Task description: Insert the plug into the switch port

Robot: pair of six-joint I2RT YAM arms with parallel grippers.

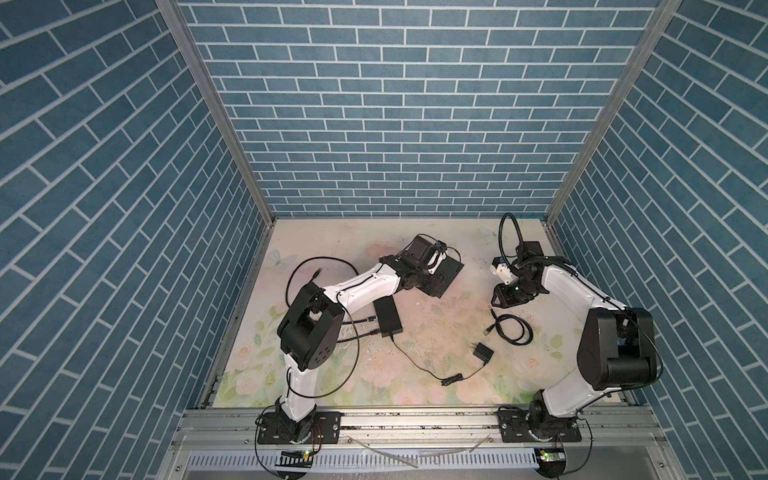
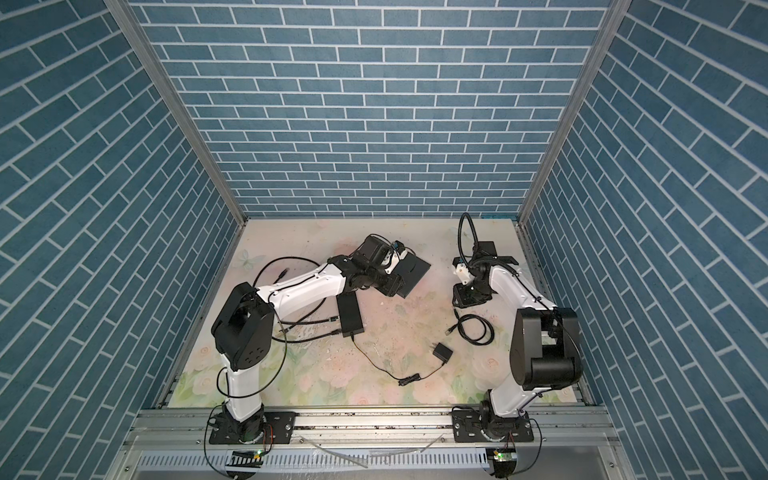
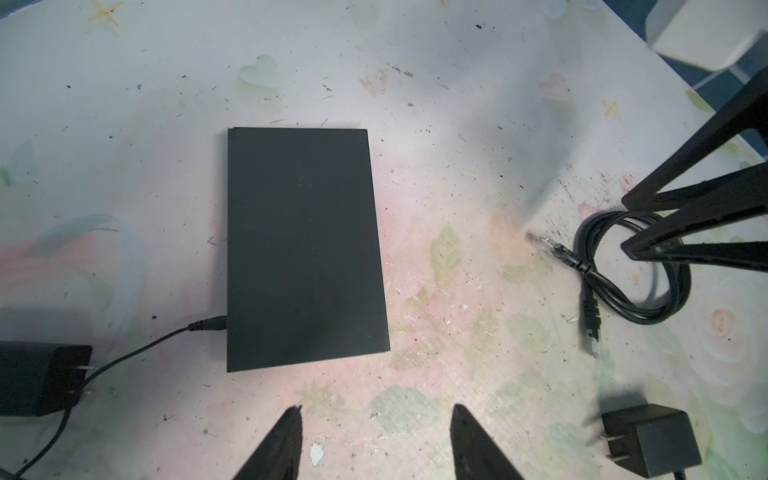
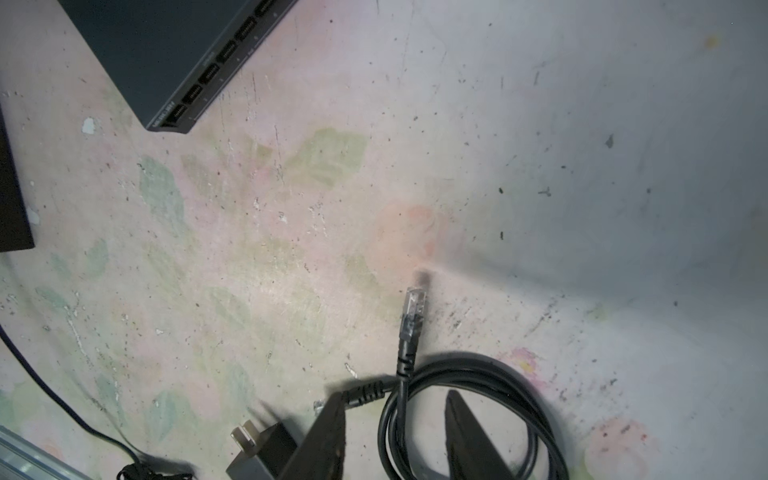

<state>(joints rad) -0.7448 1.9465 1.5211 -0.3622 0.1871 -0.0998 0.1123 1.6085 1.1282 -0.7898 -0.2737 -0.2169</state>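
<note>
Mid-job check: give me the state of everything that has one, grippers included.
Switch: flat on table, visible ports empty.
Ethernet plug: unplugged, lying on table.
Power cord: plugged into switch.
Power adapter: unplugged, prongs bare.
Left gripper: open, empty.
Right gripper: open, over coiled cable.

No text can be read: the switch (image 4: 137, 45) carries a pale printed word at the corner of its port face and tiny marks beneath the ports (image 4: 208, 77), all too blurred.

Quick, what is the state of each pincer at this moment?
Left pincer: open, holding nothing.
Right pincer: open above the network cable, holding nothing.
</note>
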